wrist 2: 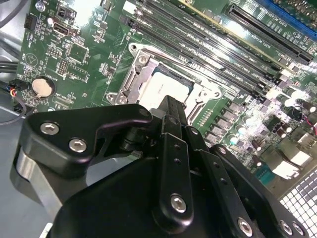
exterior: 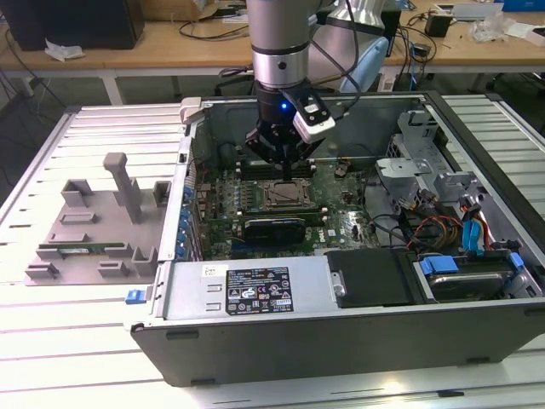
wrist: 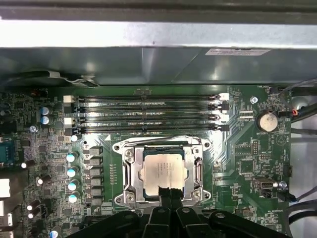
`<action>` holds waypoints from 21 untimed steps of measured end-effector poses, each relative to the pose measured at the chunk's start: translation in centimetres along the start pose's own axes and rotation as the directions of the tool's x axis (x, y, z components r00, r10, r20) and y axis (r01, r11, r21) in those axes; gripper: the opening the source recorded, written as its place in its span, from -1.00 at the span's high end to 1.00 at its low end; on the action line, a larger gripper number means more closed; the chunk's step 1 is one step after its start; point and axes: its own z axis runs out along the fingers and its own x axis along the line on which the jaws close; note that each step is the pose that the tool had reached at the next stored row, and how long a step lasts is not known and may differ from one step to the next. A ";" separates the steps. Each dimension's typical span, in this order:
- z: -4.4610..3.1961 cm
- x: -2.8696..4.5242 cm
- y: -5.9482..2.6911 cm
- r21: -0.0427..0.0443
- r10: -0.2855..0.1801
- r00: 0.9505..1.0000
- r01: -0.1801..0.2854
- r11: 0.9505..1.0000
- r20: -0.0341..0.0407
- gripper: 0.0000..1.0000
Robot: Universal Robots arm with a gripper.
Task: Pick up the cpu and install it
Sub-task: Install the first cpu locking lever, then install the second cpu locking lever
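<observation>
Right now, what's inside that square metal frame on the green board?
The cpu lies flat inside the socket frame, shiny top up. The claw covers one edge of it in both wrist views, so that side and anything beneath the chip cannot be seen.

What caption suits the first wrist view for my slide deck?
The cpu sits in the motherboard socket, gripper at its edge.

One cpu [wrist: 163, 171], four memory slots [wrist: 148, 114], one coin cell [wrist: 268, 120].
</observation>
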 end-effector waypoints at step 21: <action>-0.47 -0.05 -0.46 0.000 0.000 1.000 0.000 1.000 0.000 0.79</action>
